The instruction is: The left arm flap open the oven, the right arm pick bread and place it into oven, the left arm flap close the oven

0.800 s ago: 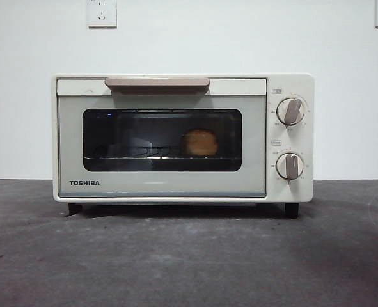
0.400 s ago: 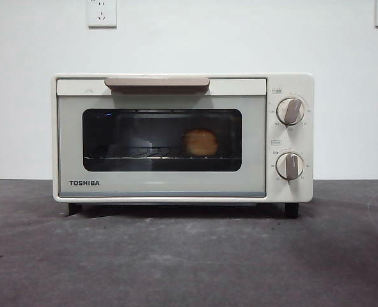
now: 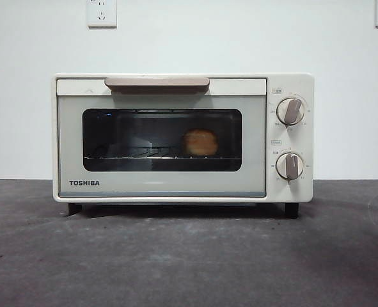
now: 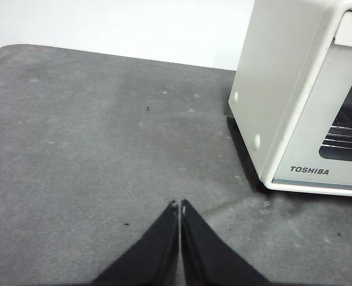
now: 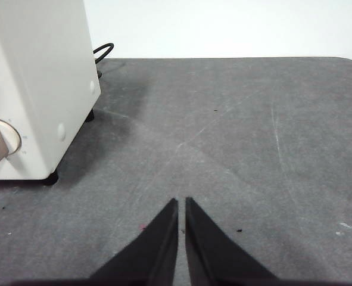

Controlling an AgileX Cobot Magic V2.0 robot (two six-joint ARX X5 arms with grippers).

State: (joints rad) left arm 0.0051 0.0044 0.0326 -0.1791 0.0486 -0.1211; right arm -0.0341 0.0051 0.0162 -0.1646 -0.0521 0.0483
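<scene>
The cream-white TOSHIBA oven [image 3: 182, 137] stands in the middle of the grey table with its door closed and its beige bar handle [image 3: 157, 82] up. The golden-brown bread [image 3: 200, 142] sits on the wire rack inside, seen through the dark glass window. Neither arm shows in the front view. My left gripper [image 4: 179, 204] is shut and empty above bare table beside the oven's brand-logo end [image 4: 295, 101]. My right gripper [image 5: 181, 201] is shut and empty above bare table beside the oven's knob end [image 5: 39, 83].
Two beige knobs [image 3: 291, 110] sit on the oven's right panel. A black power cord [image 5: 103, 52] loops behind the oven. Wall sockets [image 3: 102, 13] are on the white wall behind. Grey table top [image 3: 189, 256] lies in front of the oven.
</scene>
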